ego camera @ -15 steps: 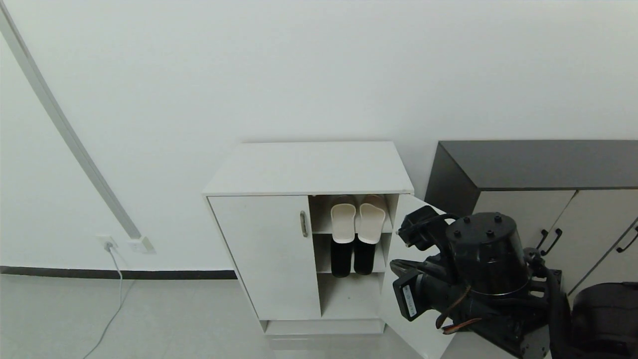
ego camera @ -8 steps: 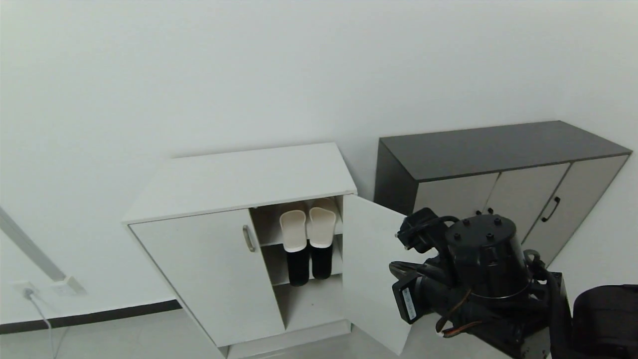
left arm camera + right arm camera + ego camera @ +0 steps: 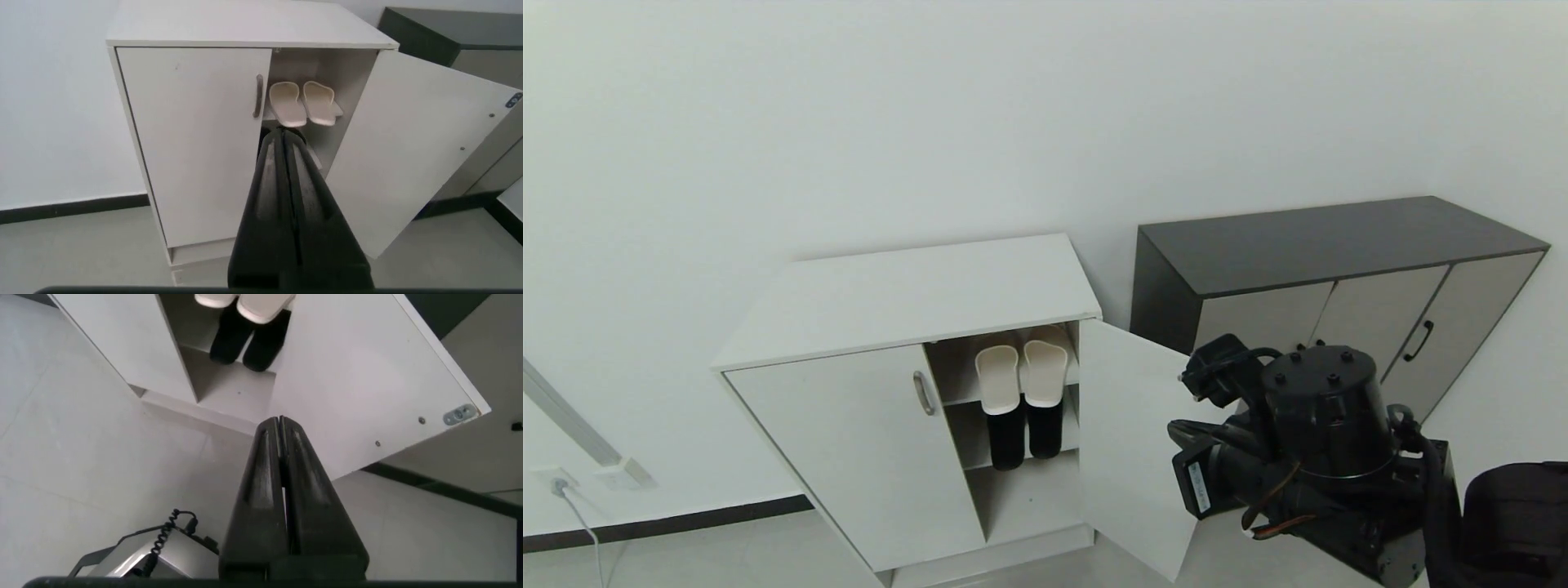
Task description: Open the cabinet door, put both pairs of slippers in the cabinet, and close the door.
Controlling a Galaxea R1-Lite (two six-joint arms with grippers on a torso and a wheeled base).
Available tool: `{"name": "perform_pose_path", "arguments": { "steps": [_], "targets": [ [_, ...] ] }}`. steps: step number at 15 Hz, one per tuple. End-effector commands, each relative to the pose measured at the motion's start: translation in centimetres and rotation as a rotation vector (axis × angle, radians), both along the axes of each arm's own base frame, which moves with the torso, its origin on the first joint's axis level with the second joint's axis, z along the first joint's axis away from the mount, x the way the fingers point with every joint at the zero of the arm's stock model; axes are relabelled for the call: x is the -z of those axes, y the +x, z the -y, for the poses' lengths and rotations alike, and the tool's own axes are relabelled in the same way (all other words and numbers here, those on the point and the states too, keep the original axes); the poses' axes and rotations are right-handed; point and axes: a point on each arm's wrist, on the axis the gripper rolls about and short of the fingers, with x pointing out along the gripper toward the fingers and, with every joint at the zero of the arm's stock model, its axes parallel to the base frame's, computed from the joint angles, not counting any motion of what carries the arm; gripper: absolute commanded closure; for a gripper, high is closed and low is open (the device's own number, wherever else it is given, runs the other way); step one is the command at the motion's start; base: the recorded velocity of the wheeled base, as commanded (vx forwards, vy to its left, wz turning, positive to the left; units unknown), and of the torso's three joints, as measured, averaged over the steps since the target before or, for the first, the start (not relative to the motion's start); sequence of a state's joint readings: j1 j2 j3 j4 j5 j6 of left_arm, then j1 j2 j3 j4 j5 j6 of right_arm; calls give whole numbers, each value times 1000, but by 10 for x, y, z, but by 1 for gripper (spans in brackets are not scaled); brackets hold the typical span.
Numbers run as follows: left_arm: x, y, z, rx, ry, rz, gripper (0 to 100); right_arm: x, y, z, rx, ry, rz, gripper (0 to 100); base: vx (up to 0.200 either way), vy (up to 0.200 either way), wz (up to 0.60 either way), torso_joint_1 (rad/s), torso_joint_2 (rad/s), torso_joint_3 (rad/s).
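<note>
Cabinet (image 3: 907,294), white: right door (image 3: 1131,441) stood swung open, left door (image 3: 849,457) shut. White slippers (image 3: 1021,376) lay on the cabinet's upper shelf, black slippers (image 3: 1025,437) on the shelf just below. Left gripper (image 3: 284,139), fingers pressed together and empty, hung before the cabinet's opening. Right gripper (image 3: 280,425), likewise closed and empty, hung before the cabinet's open door. Grey sideboard (image 3: 1339,245) stood just beside the cabinet.
</note>
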State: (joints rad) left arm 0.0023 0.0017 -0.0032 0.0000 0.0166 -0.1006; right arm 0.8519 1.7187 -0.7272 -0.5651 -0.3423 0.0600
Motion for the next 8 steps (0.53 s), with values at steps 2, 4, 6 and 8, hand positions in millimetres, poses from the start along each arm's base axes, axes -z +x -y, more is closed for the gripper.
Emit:
{"name": "perform_pose_path", "arguments": {
  "steps": [2, 4, 6, 8],
  "targets": [
    [0, 0, 0, -1, -1, -1, 100, 0, 1, 0, 3, -1, 0, 100, -100, 0, 0, -4, 4, 1],
    [0, 0, 0, -1, -1, 0, 100, 0, 1, 0, 4, -2, 2, 100, -200, 0, 0, 12, 5, 2],
    [0, 0, 0, -1, -1, 0, 100, 0, 1, 0, 4, -1, 3, 100, -200, 0, 0, -5, 2, 2],
    [0, 0, 0, -1, 1, 0, 100, 0, 3, 1, 16, 0, 6, 100, -200, 0, 0, -5, 2, 2]
  ]
}}
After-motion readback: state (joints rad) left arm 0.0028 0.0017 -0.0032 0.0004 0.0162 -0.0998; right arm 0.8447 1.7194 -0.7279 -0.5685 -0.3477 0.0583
